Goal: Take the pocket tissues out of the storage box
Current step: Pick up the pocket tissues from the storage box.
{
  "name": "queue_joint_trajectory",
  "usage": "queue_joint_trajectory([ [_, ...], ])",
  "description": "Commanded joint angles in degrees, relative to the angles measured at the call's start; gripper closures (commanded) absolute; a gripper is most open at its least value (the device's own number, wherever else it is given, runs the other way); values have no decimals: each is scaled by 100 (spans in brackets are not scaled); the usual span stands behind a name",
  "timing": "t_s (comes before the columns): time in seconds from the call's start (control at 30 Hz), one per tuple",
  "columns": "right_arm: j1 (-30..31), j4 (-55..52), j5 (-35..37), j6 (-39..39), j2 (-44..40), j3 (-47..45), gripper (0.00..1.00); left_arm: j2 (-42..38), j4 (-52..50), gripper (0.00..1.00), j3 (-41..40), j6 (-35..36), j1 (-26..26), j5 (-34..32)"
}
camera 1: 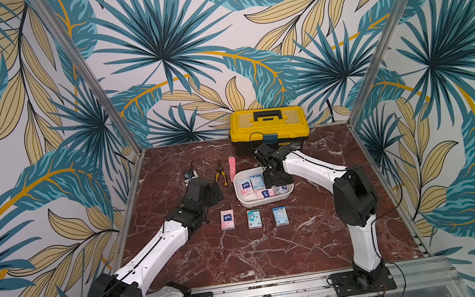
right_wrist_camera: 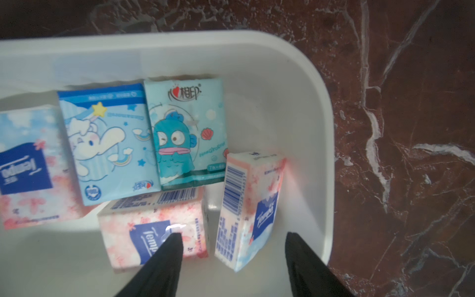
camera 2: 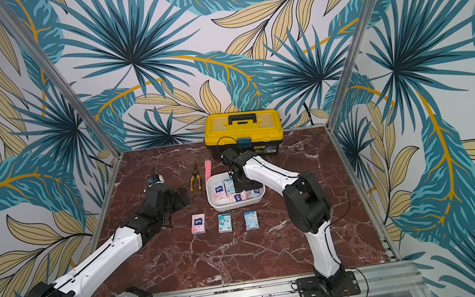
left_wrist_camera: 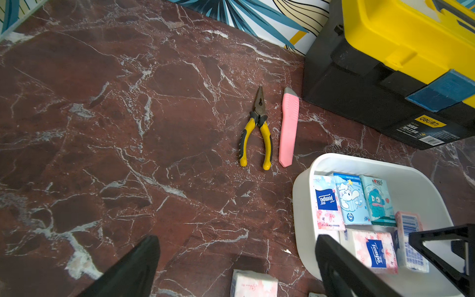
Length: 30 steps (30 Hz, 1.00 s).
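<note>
Pocket tissues (right_wrist_camera: 180, 128): five in storage box (right_wrist_camera: 270, 51), mid-tabletop.
Right gripper (right_wrist_camera: 232, 235): spread, straddling on-edge pink pack (right_wrist_camera: 250, 205).
Left gripper (left_wrist_camera: 236, 239): spread, empty.
Risk: a finger catching the neighbouring flat pack (right_wrist_camera: 144, 231), dragging both.

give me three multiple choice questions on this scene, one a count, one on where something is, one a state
1. How many pocket tissues lie on the table outside the storage box?
A. one
B. three
C. five

2. Where do the pliers lie?
A. on the table beside the pink bar
B. in the storage box
C. on the toolbox

3. The left arm's jaws are
A. open and empty
B. shut on a tissue pack
C. shut on the pliers

Answers:
1 B: both top views show three in a row in front of the box.
2 A: the left wrist view shows them side by side on the marble.
3 A: the jaws stand wide apart with nothing between them.
</note>
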Motion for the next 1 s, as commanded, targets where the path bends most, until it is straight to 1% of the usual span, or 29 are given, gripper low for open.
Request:
queue_joint_trajectory([
  [0.0,-14,-174,315,-15,170,65,32,-32,1,0,-65,-60,48,8],
  [0.07,-16,-173,382,20,243,29,33,-28,-17,0,-63,-59,43,-19],
  [0.27,-17,-175,343,32,493,29,38,-4,-44,0,-48,-55,48,-30],
  [0.73,-17,-214,376,45,467,25,67,27,-44,0,-2,-67,51,-45],
  [0.87,-11,-275,400,15,349,29,73,29,-44,0,15,-68,51,-30],
  [0.97,-9,-312,402,-3,196,46,74,29,-40,0,23,-64,44,-28],
])
